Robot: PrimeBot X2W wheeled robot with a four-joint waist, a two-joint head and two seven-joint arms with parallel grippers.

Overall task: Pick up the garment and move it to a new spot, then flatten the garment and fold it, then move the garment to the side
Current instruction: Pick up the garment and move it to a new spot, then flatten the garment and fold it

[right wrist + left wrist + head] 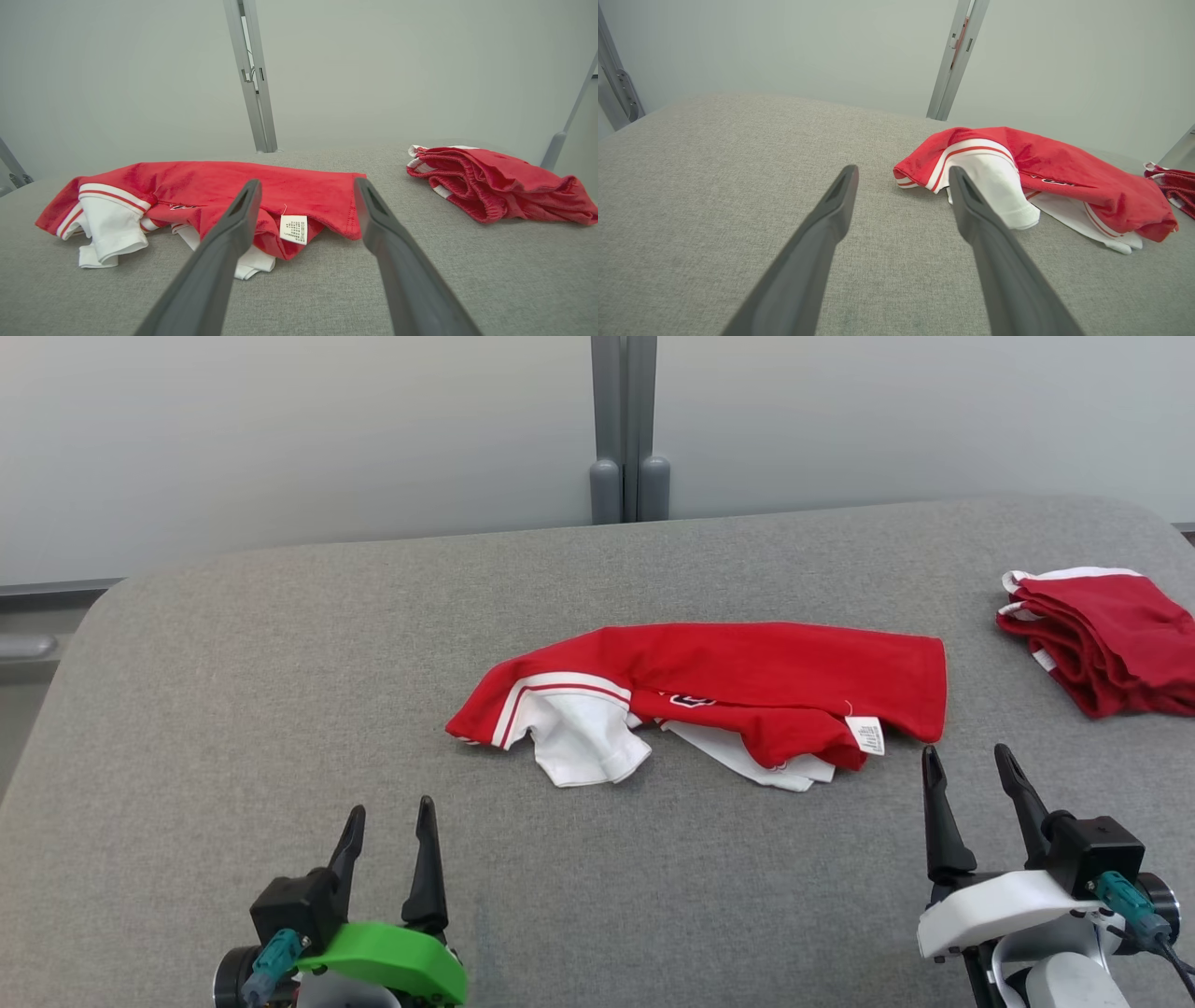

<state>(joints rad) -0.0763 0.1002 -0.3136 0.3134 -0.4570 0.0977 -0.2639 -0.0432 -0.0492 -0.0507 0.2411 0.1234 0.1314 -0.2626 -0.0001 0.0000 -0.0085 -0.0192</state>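
A red garment with white sleeves and a white label lies crumpled in the middle of the grey table. The left wrist view has the garment to the right of my fingers, and the right wrist view has it just beyond my fingertips. My left gripper stands open near the front left, short of the garment's white sleeve, nothing between its fingers. Open and empty too, my right gripper sits at the front right, just below the garment's right corner.
A second red and white garment lies bunched at the table's far right edge, also in the right wrist view. A pale wall with a grey post stands behind the table. Bare grey cloth spreads to the left and front.
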